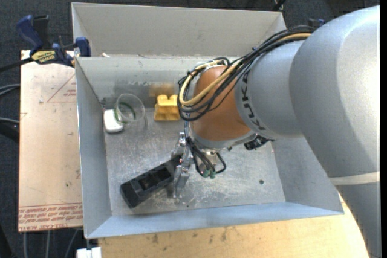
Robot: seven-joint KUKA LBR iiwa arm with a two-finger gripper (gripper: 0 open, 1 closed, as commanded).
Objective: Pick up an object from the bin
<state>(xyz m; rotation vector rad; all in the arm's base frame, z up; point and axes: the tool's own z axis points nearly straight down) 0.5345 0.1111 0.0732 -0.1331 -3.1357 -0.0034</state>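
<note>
**binwatcher:** So the gripper (181,177) is down low on the floor of the bin (91,148), right at the right-hand end of the black boxy block (145,185) that lies slantwise in the near-left part. Honestly can't tell if the gripper is spread or pressed together, since the orange wrist cover (214,109) and the cables (205,78) crowd it. Can't say it has the block either. How would you do this grab?

**kuka_tinkerer:** I'd guess that block is the target, since nothing else is anywhere near the gripper. The clear plastic cup (130,109), the small white thing (113,122) beside it and the yellow block (166,107) all sit well apart at the far side, so there's no clutter to bump.

My take: straddle the black one across its narrow width, not along its length, and get further in from the end. Pinching the very tip would probably let it pivot and swing out on the lift. It lies on a slant, so the wrist should turn to match. Then go straight up, and mind the near wall (211,214), which is close by.
</note>
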